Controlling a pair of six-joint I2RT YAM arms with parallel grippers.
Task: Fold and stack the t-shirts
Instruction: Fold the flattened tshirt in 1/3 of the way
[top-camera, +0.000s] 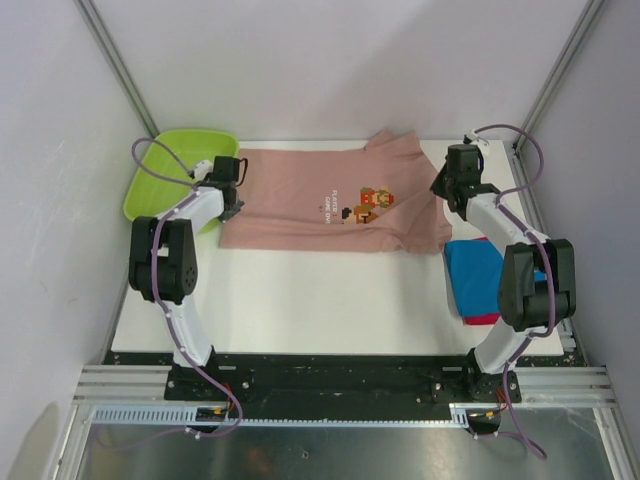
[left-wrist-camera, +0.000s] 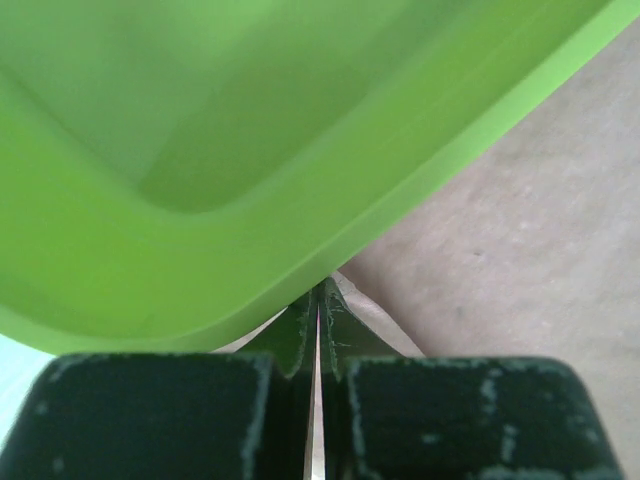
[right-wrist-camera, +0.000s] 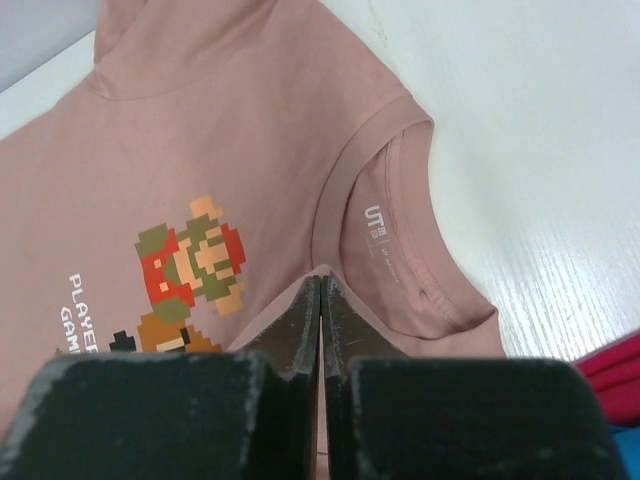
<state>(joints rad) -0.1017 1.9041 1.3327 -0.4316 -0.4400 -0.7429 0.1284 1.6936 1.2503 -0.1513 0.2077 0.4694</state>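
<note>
The dusty pink t-shirt (top-camera: 300, 195) lies creased across the back of the table, print up, hem to the left and collar to the right. My left gripper (top-camera: 231, 207) is shut partway along the shirt's left hem, right beside the lime-green tub. In the left wrist view its jaws (left-wrist-camera: 320, 292) pinch a thin edge of pink cloth (left-wrist-camera: 520, 220). My right gripper (top-camera: 446, 192) is shut at the shoulder beside the collar. In the right wrist view (right-wrist-camera: 320, 281) a small peak of pink shirt (right-wrist-camera: 230, 130) is pinched at its tips. A blue folded shirt (top-camera: 475, 268) lies on a red one (top-camera: 485, 318) at the right.
The lime-green tub (top-camera: 170, 170) stands at the back left corner and fills most of the left wrist view (left-wrist-camera: 200, 150). The white table (top-camera: 320, 300) shows in front of the pink shirt. The red shirt's edge (right-wrist-camera: 612, 366) shows at the lower right of the right wrist view.
</note>
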